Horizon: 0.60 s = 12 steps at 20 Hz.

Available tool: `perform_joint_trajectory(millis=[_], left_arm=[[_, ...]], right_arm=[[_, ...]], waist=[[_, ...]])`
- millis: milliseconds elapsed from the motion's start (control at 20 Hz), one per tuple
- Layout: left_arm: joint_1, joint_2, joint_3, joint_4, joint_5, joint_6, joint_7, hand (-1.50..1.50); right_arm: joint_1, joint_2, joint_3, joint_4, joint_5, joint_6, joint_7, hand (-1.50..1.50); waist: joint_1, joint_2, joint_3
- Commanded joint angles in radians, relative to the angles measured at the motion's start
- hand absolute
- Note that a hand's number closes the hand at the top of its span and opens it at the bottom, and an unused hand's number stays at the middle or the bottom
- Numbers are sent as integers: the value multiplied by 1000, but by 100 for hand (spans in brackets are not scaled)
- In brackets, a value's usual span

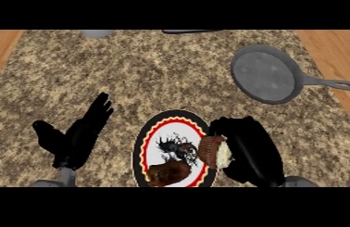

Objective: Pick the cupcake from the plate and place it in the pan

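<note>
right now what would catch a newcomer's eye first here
The right hand at lower right, curled round the cupcake at the plate's right edge. Next, the red-rimmed plate at lower centre, with a brown piece of food on it. Then the grey pan at upper right.

No text, label, brand, number or sign can be read anywhere. The plate (146, 142) at six o'clock bears only a black and red painted figure, with no letters.
</note>
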Motion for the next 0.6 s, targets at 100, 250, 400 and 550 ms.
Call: perform_joint_trajectory(millis=[100,250,400,550], left_arm=[[-13,17,7,-8,19,-38,19,0],[-29,-10,-21,-16,-16,-19,16,0],[-96,-51,-33,51,-32,-15,9,0],[-52,-31,-15,-66,-14,-2,85,0]], right_arm=[[215,-100,-170,-231,-224,-175,-110,150],[306,-186,-301,-202,-390,-207,-259,150],[267,-146,-414,-98,-560,-174,-355,150],[252,-103,-454,112,-525,-163,-490,150]], waist=[[42,15,0],[64,18,0],[75,22,-1],[93,20,-1]])
